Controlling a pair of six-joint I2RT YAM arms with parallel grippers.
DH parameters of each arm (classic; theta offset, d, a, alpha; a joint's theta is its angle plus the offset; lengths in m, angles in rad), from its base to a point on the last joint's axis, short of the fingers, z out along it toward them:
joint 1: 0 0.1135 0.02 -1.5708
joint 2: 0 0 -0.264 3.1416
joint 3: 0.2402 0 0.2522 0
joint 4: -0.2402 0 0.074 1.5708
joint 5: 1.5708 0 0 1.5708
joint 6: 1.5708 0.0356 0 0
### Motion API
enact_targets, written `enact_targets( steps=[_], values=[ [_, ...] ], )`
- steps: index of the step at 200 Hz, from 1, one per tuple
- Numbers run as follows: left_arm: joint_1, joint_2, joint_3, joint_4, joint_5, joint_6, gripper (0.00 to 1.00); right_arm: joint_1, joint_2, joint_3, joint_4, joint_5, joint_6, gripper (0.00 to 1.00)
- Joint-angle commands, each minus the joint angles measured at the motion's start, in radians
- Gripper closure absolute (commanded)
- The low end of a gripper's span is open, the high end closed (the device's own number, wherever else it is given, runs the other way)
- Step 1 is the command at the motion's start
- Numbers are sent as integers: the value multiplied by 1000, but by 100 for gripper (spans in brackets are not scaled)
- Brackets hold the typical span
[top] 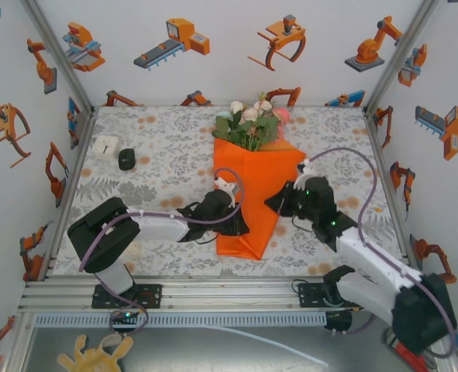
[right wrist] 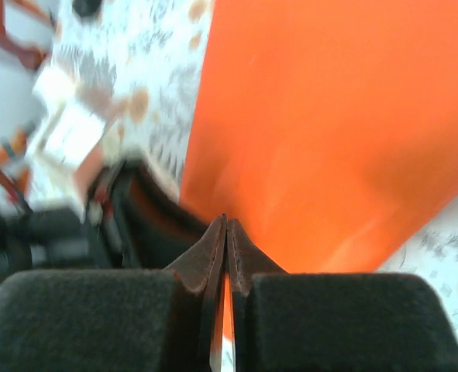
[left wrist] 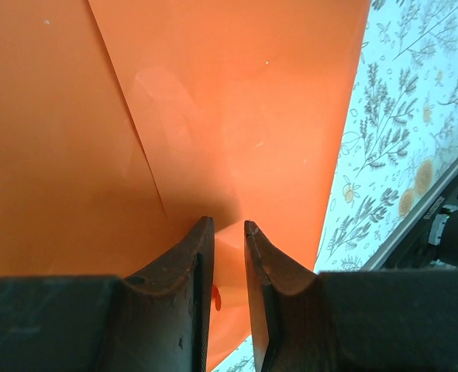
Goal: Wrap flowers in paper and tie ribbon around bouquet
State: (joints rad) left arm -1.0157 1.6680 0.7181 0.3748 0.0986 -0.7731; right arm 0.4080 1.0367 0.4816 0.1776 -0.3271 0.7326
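Note:
The bouquet lies in the middle of the table. Its pink and white flowers [top: 252,120] point to the back and top a cone of orange paper [top: 252,198] that narrows toward the front. My left gripper [top: 227,208] is over the middle of the cone's front part. Its jaws stand a narrow gap apart, with a fold of paper [left wrist: 213,132] showing between them. My right gripper [top: 280,203] is at the cone's right edge, shut, with nothing in its jaws [right wrist: 226,222]. A thin pale ribbon [top: 267,345] lies on the grey ledge in front of the bases.
A white box [top: 105,147] and a small black object [top: 127,159] sit at the back left of the tablecloth [top: 167,170]. White printed walls close in the table on three sides. A yellow cut-out [top: 97,356] lies off the table at the front left.

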Motion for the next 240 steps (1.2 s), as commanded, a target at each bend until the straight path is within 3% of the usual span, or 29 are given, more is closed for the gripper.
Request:
enact_targets(
  steps=[1,42,95,128,146,181,204,240],
  values=[
    [0,1,-24,32,1,-26,73,-147,242,23,264,-311,208,91],
    [-3,-20,-43,-14,-13,-25,73,-275,655,95,592,-380,285,92],
    [-9,-55,-98,-60,-29,-31,75,-319,978,149,854,-365,318,89],
    [-11,-91,-108,-47,14,19,75,-321,1016,163,871,-351,311,86],
    [-32,-112,-57,-80,23,93,69,-320,1029,162,880,-356,310,86],
    [-119,-219,109,-223,-86,305,60,-321,1000,143,880,-349,303,85],
    [-160,-158,208,-259,-97,333,61,-321,994,141,881,-344,304,84],
    [-173,12,245,-203,-97,254,66,-317,966,134,880,-331,306,84]
  ],
)
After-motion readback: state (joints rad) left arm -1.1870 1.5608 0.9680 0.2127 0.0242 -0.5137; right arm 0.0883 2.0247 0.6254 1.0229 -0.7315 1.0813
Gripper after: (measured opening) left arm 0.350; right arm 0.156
